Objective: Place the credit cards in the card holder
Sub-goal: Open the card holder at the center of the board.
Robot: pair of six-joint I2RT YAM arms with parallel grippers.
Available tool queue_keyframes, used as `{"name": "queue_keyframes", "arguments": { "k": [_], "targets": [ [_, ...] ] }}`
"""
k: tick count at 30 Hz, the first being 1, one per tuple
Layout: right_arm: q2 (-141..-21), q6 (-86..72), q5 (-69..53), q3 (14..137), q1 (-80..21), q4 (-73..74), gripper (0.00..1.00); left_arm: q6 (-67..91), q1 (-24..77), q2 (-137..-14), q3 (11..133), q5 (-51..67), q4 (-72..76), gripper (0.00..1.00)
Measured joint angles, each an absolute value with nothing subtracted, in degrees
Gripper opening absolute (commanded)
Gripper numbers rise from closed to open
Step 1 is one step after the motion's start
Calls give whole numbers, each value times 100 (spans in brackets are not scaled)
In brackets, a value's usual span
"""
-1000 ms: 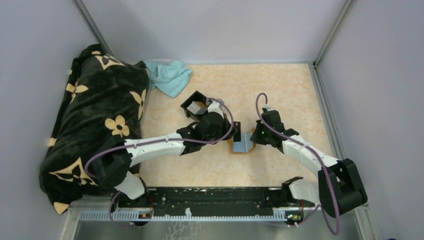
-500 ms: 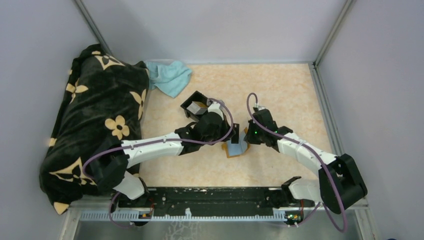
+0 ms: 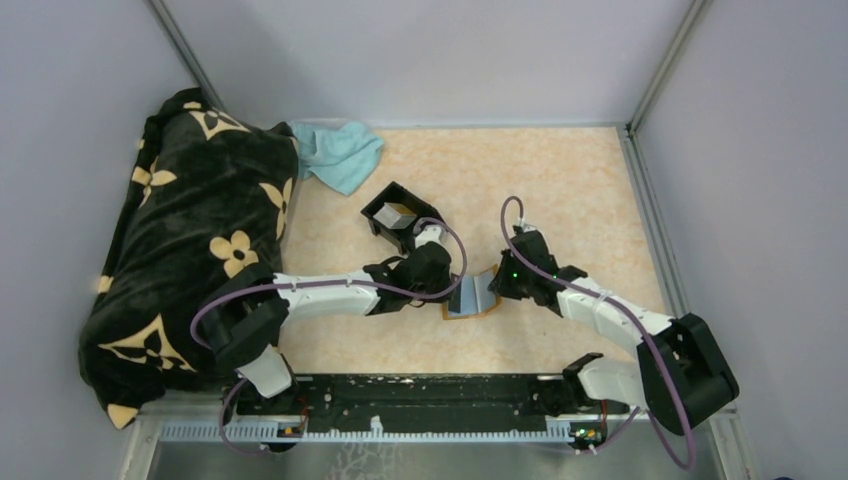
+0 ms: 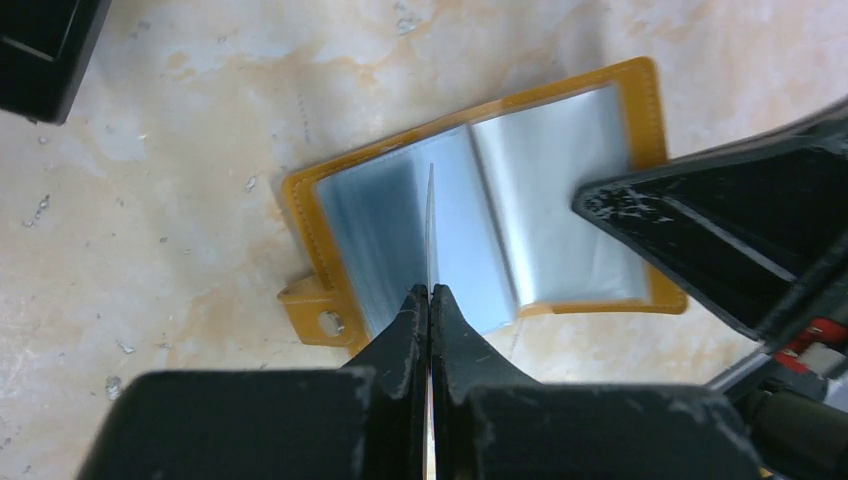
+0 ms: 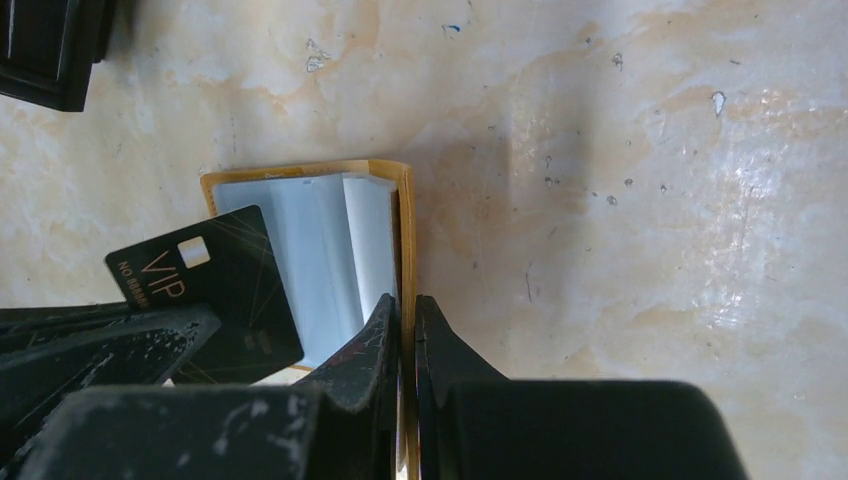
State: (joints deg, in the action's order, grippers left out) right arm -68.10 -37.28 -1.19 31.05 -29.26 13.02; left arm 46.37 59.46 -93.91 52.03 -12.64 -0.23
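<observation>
Pale grey walls stand around a beige marbled tabletop (image 3: 570,180), and the card holder (image 3: 472,297) lies open near its middle, with the clear sleeves facing up. Far to the left of the card holder a black blanket with cream flowers (image 3: 190,240) is heaped. A teal cloth (image 3: 340,152) lies behind and left of the card holder. A black tray (image 3: 372,212) stands closer, also behind and left, and it holds something grey, maybe more cards, but I cannot tell.

At the left side of the card holder, the left gripper (image 4: 430,292) has its jaws pressed together on a dark credit card (image 5: 210,290). The card stands edge-on over the left sleeves and its free edge points toward the fold. At the right edge of the card holder, the right gripper (image 5: 402,305) pinches the orange flap, and this side seems a little raised.

I think the main risk is that the card edge misses the mouth of a sleeve and only slides over the smooth plastic. The card is held near one end, so a push against the sleeve could turn it in the pinch. The card holder is held by one flap only, so it may slide, fold shut or slip out of that pinch. Both grippers work very near each other over the card holder and could bump
</observation>
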Motion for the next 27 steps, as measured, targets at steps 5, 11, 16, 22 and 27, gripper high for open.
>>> {"name": "queue_keyframes", "arguments": {
  "k": [5,11,16,22,27],
  "targets": [
    [-6661,-3907,-119,2869,-2884,1105,0,4851,5940,-9603,5181,-1328,-95,0],
    [-6534,-4075,-102,2451,-2672,856,8,5188,5935,-9706,5181,-1352,-54,0],
    [-6536,-4128,-45,2320,-2593,781,23,5352,5935,-9741,5181,-1354,-43,0],
    [-6547,-4187,150,2287,-2569,698,35,5441,5935,-9741,5181,-1361,-51,0],
    [-6549,-4219,386,2307,-2569,670,39,5446,5935,-9743,5194,-1369,-86,0]
  ]
}}
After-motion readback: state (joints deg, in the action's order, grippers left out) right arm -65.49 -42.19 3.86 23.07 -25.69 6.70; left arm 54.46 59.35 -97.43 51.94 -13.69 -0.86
